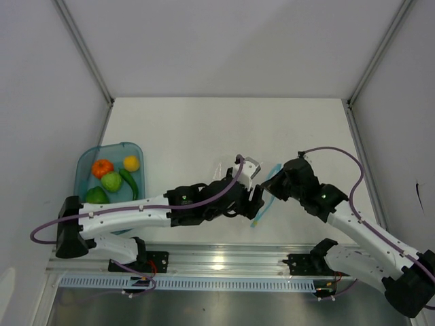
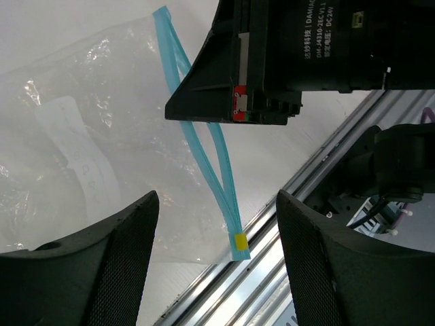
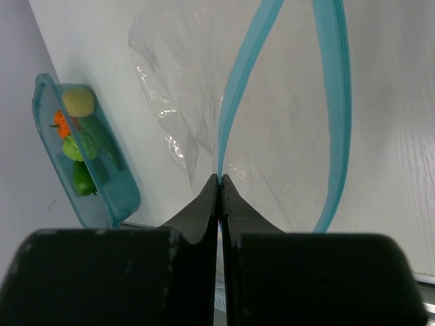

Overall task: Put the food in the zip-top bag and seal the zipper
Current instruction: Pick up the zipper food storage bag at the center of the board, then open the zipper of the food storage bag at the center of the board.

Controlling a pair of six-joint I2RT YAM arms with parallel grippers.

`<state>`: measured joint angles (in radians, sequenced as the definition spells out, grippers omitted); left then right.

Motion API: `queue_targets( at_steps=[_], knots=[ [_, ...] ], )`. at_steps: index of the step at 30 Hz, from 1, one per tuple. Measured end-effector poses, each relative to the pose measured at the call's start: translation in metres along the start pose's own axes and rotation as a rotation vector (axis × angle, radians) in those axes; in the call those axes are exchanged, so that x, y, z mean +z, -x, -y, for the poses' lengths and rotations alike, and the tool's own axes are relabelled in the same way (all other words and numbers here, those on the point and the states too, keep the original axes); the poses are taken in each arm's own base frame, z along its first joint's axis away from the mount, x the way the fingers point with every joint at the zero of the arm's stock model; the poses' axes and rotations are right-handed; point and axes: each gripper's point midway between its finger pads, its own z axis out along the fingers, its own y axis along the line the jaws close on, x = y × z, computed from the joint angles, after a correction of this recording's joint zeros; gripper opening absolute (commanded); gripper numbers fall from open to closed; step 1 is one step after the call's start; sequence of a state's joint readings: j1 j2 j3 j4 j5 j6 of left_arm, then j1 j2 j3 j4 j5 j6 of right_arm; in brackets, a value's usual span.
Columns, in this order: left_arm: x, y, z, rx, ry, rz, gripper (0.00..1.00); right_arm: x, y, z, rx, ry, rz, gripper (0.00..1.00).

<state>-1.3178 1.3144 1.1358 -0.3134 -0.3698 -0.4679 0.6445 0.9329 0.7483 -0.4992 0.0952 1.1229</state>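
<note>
Right gripper point(image 3: 219, 178), jaws clamped on one lip of the thin light blue zipper strip point(image 3: 236, 85), props the small clear crinkly plastic bag point(image 2: 95, 115) agape, presumably for loading, while left gripper point(image 2: 216, 204) hovers, jaws apart.

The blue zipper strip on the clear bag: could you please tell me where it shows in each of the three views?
Top external: the zipper strip lies just below centre, slanting.
Left wrist: a diagonal from top centre to low centre, partly hidden.
Right wrist: two strands drawing closer upward, from centre and right of centre.
Shared landmark: the right gripper, shut on one strand, shows in all three.
</note>
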Motion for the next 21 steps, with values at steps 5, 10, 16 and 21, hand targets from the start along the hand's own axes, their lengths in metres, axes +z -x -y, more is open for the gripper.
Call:
queue_targets(
  at_steps=[5, 10, 16, 21],
  knots=[
    [0.005, -0.007, -0.005, 0.01, 0.032, -0.016, 0.73, -0.002, -0.005, -0.001, 0.018, -0.012, 0.022, 0.0],
    [0.013, -0.016, -0.007, 0.02, 0.048, -0.033, 0.73, -0.008, -0.002, -0.006, 0.042, 0.01, 0.042, 0.0],
    [0.024, -0.034, -0.012, 0.036, 0.071, -0.063, 0.73, -0.012, -0.002, -0.009, 0.055, 0.024, 0.047, 0.0],
    [0.032, -0.04, -0.012, 0.04, 0.076, -0.07, 0.73, -0.013, -0.005, -0.011, 0.055, 0.03, 0.042, 0.0]
  ],
)
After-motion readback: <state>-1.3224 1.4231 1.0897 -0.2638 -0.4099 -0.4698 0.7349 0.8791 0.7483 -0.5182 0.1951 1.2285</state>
